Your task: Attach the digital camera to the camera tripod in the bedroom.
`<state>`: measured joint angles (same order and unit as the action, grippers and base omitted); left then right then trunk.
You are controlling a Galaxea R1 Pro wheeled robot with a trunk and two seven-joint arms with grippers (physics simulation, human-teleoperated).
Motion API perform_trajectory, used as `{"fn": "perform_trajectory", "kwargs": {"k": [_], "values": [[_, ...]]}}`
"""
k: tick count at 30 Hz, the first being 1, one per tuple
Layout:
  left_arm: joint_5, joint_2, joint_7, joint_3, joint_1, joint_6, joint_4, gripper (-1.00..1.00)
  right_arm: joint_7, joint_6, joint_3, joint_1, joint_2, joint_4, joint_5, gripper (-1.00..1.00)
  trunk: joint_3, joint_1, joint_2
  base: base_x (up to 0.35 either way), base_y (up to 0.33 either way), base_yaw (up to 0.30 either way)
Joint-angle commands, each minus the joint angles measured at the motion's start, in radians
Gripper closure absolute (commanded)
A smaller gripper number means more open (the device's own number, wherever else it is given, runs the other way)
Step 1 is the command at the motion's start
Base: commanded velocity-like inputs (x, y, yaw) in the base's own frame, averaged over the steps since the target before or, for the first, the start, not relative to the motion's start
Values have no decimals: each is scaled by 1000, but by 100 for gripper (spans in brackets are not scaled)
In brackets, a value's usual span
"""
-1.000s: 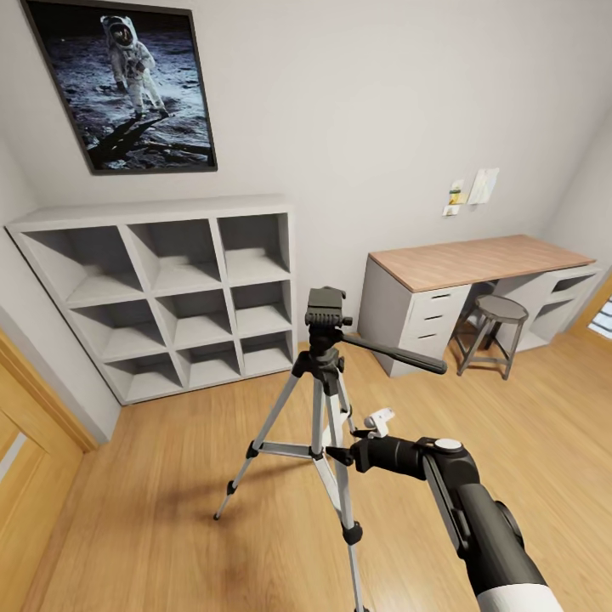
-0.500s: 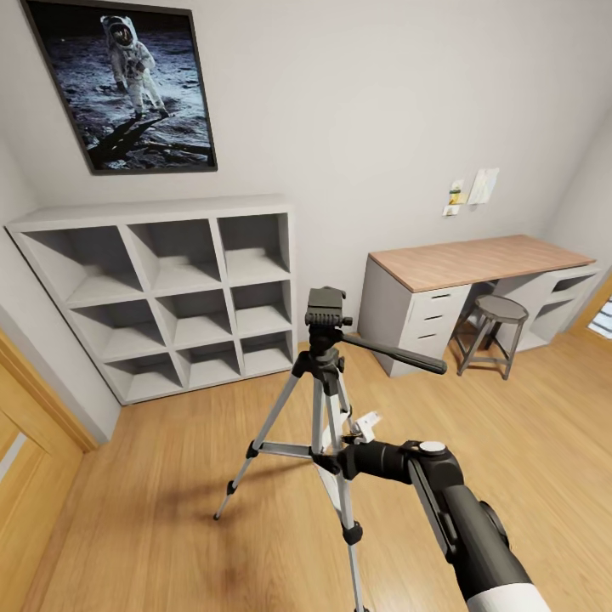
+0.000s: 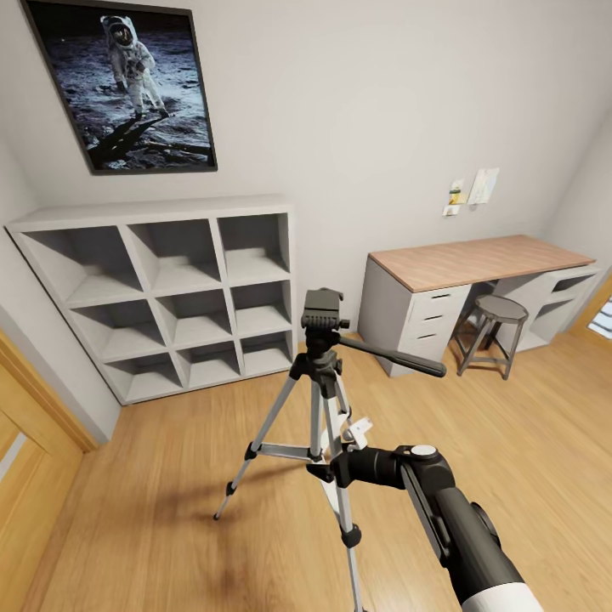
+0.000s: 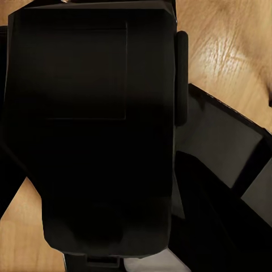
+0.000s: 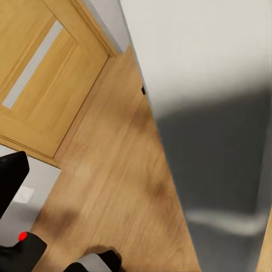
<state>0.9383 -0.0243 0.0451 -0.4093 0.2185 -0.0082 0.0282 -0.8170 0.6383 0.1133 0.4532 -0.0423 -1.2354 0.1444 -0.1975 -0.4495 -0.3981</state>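
The camera tripod stands on the plank floor in mid-room, with silver legs, a black head and a long pan handle pointing right. My right gripper reaches in from the lower right and presses against the tripod's upper legs. One black finger shows beside a leg, the other is hidden. In the right wrist view a blurred silver leg looms very close. The digital camera, black and boxy, sits right before the left wrist lens, held above the floor. Its red mark shows in the right wrist view.
A grey-white cube shelf stands against the back wall under an astronaut poster. A desk with drawers and a round stool are at the right. A wooden door lies to the left.
My right arm has moved left and down, from beside the tripod to against its legs. The tripod's head has shifted slightly left.
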Motion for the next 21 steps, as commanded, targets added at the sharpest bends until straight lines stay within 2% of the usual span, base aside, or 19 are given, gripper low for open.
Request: {"fn": "perform_trajectory", "kwargs": {"k": [1, 6, 14, 19, 20, 21], "values": [[8, 0, 4, -8, 1, -1, -1, 100, -8, 3, -2, 1, -1, -1, 10, -100, -2, -1, -2, 0, 0, 0], [8, 0, 4, -8, 1, -1, -1, 100, 0, 3, -5, 1, 0, -1, 11, -100, -2, -1, -2, 0, 0, 0], [8, 0, 4, -8, 1, -1, -1, 100, 57, -1, -7, 1, 1, -1, 10, -100, -2, -1, -2, 0, 0, 0], [8, 0, 4, -8, 1, -1, -1, 100, 128, -2, -11, 1, 0, -1, 11, -100, -2, -1, -2, 0, 0, 0], [8, 0, 4, -8, 1, -2, -1, 100, 173, -2, -11, 1, 0, -1, 10, -100, -2, -1, -2, 0, 0, 0], [8, 0, 4, -8, 1, -2, -1, 100, 185, -2, -11, 1, -1, -1, 9, -100, -2, -1, -2, 0, 0, 0]]}}
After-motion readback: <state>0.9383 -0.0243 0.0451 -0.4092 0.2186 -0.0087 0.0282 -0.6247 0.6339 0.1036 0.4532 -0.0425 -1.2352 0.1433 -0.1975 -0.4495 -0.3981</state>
